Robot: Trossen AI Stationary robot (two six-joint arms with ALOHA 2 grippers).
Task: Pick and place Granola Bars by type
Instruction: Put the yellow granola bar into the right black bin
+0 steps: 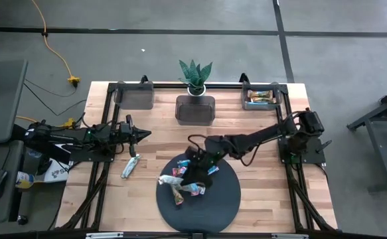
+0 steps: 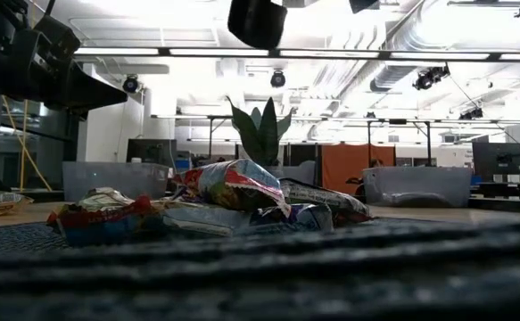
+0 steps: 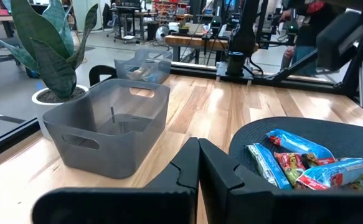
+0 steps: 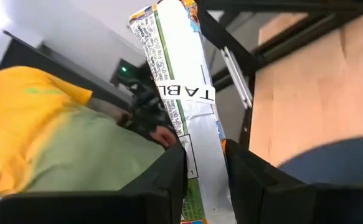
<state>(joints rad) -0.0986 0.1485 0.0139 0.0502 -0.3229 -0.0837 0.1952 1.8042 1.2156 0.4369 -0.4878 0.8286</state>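
Several granola bars (image 1: 185,178) in blue, red and silver wrappers lie heaped on the round dark mat (image 1: 220,202); the heap also shows in the low view (image 2: 228,201) and the left wrist view (image 3: 302,163). One more bar (image 1: 130,166) lies flat on the wood left of the mat. My right gripper (image 4: 205,180) is over the heap's far side (image 1: 200,161), shut on a silver-green bar (image 4: 178,87). My left gripper (image 3: 198,171) is shut and empty, above the table left of the mat (image 1: 142,135). My right gripper pinches the silver-green bar between its two fingers (image 4: 169,177) at its silver lower part (image 4: 203,158). The fingers lie along the bar. The rest of the bar sticks out past the fingertips, its free end (image 4: 162,15) clear of everything.
Three clear grey bins stand along the far edge: left (image 1: 135,95), middle (image 1: 195,110) and right (image 1: 265,98), the right one with bars in it. A potted plant (image 1: 195,75) stands behind the middle bin. Bare wood lies on both sides of the mat.
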